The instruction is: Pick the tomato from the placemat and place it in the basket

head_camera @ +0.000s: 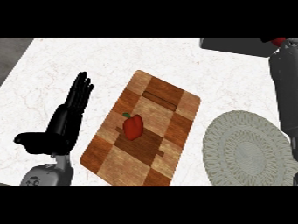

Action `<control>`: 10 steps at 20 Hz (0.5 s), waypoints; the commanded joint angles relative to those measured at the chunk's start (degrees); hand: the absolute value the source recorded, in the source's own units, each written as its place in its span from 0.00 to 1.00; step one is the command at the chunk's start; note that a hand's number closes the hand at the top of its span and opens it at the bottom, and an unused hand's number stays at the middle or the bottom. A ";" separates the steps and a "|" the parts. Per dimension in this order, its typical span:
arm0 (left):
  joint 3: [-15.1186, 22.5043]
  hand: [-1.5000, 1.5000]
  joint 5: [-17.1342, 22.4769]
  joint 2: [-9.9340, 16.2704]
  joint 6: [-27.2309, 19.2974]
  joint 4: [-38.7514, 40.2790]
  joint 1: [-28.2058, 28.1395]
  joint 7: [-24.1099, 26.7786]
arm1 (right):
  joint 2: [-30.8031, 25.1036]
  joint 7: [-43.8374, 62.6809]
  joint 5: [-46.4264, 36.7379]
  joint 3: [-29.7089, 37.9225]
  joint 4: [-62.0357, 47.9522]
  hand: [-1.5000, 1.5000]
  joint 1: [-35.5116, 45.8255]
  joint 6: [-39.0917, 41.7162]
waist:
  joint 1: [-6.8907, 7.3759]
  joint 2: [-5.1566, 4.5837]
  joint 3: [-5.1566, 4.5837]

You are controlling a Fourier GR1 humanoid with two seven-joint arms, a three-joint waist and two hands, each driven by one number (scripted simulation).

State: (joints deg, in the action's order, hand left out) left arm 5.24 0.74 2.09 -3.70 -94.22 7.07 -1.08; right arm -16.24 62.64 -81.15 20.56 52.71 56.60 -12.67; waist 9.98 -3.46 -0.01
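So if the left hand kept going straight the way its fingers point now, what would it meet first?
Nothing, as far as this view shows. The left hand points up the bare counter, beside the placemat rather than toward it. Its height above the counter is unclear.

The left hand (71,111) stands at the left of the view with its fingers (81,89) straight and pointing up, holding nothing. To the right of the fingers lies a brown checkered placemat (170,111), and on its middle rests a red tomato (133,127) with a green stem, apart from the fingers. Further right lies a pale woven basket (248,148). A grey arm (293,92) comes down along the right edge.
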 commanded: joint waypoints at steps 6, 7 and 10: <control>0.59 0.50 -1.08 -0.74 -1.03 0.60 0.70 -0.32 | 0.72 11.91 -10.43 2.64 -8.46 1.00 13.30 -10.96 | -0.65 0.59 -0.09; -0.14 0.50 -0.65 -0.33 -0.89 0.90 0.45 -0.59 | -0.74 11.65 -10.41 4.14 -9.20 1.00 14.56 -10.71 | -1.01 0.61 -0.08; -0.11 0.50 -1.30 -0.62 -1.89 -0.03 -0.24 -0.34 | -1.26 15.07 -14.40 5.70 -12.08 1.00 15.75 -10.12 | -2.02 1.05 -0.12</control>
State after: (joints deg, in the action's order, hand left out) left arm 5.21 0.22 1.65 -4.60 -93.99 7.53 -1.72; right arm -17.16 64.99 -91.65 24.75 44.05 68.88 -18.76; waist 8.88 -2.81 -0.10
